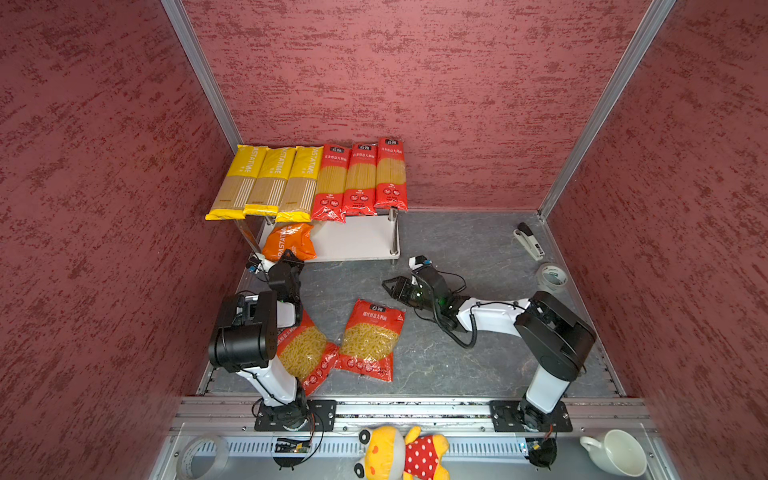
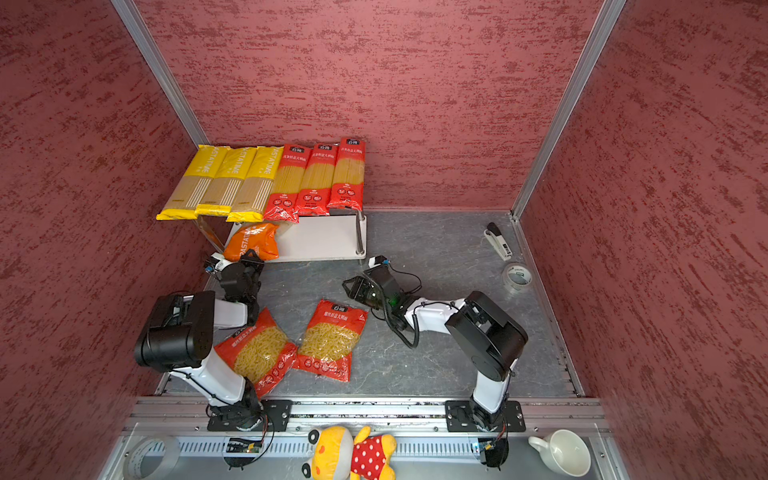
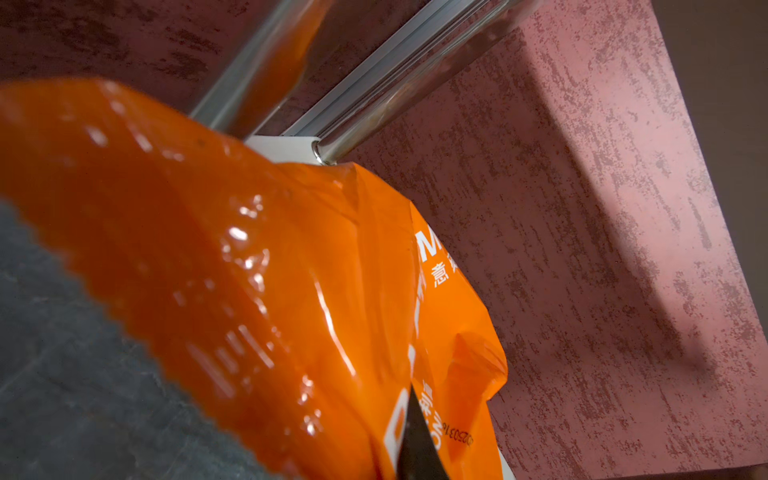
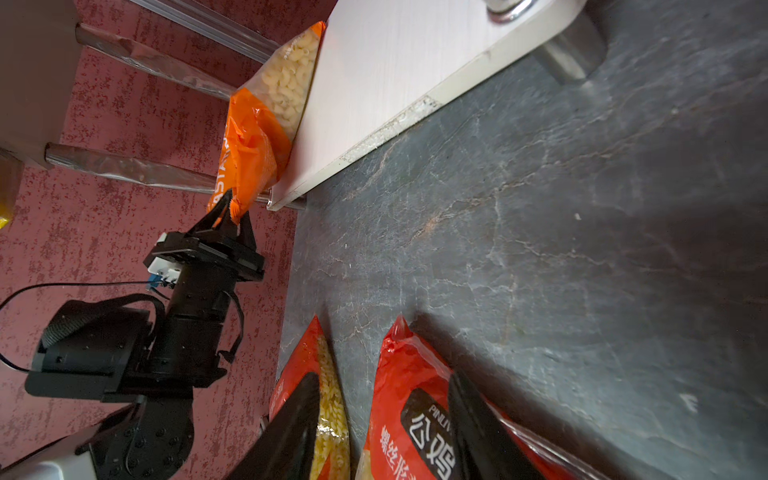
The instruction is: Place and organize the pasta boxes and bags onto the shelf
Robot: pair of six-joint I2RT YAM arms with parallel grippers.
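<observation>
Orange bag (image 1: 289, 242) lies straight ahead of the left gripper (image 4: 230, 210). The jaws are closed tight on its crimped near edge. Beyond the fingertips the bag rests on the left end of the shelf (image 1: 357, 241), on the lower tier and under the top one. Its held end hangs off the front corner. The left wrist view is almost half filled by the bag's glossy film, with a shiny post (image 3: 395, 95) just behind it.

Above that gripper, six spaghetti packs lie side by side on the top tier. Three yellow packs (image 1: 268, 180) are directly over it and three red packs (image 1: 360, 178) are off to its right. Their near ends overhang the front edge.

The right gripper (image 1: 390, 286) stands about half open with nothing between its fingers (image 4: 291, 428), and it points towards the left arm (image 1: 245, 332). Just below and ahead of it a red bag (image 1: 370, 338) lies flat on the table, top seam nearest the fingertips. The second red bag (image 1: 305, 353) lies just past the first, touching it at a lower corner and partly hidden under the left arm. The fingers seem to hang over the nearer bag rather than touch it, though the wrist view is too steep to be sure.
</observation>
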